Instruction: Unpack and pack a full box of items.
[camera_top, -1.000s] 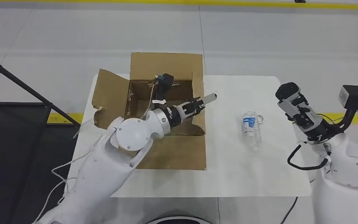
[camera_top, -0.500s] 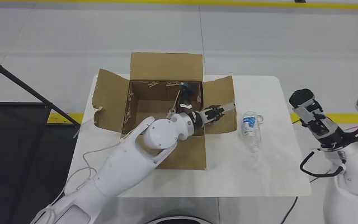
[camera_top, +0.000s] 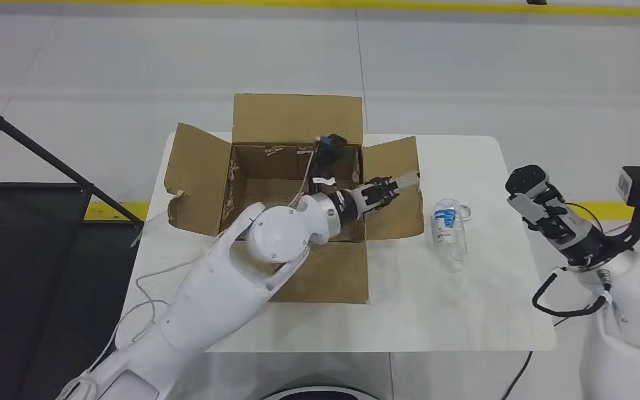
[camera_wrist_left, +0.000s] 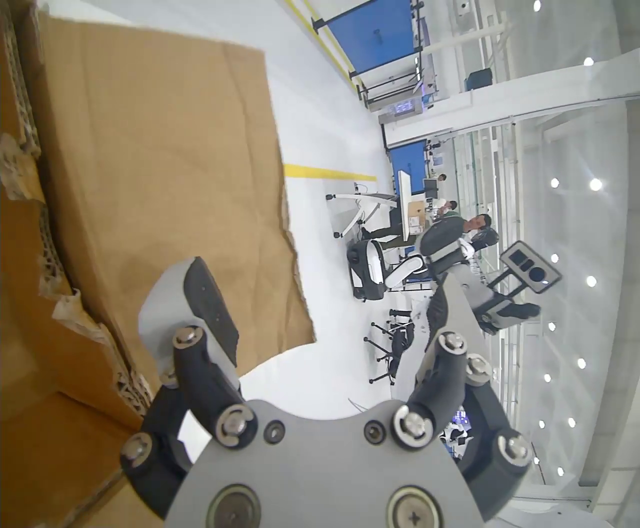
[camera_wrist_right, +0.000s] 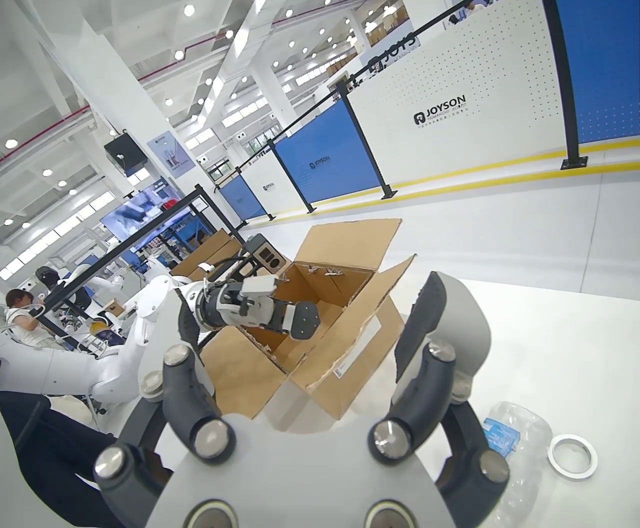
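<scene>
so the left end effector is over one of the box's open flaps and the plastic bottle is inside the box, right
Not quite. The plastic bottle lies on the table, outside the box, as the top view shows. The left end effector is indeed over one of the box's open flaps.

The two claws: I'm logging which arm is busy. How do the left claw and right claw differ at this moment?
The left claw hangs over the box's right flap; the right claw sits by the table's right edge, beyond the bottle. The left claw has cardboard right beside one finger; the right claw has open air around its fingers. Both are open and empty.
</scene>
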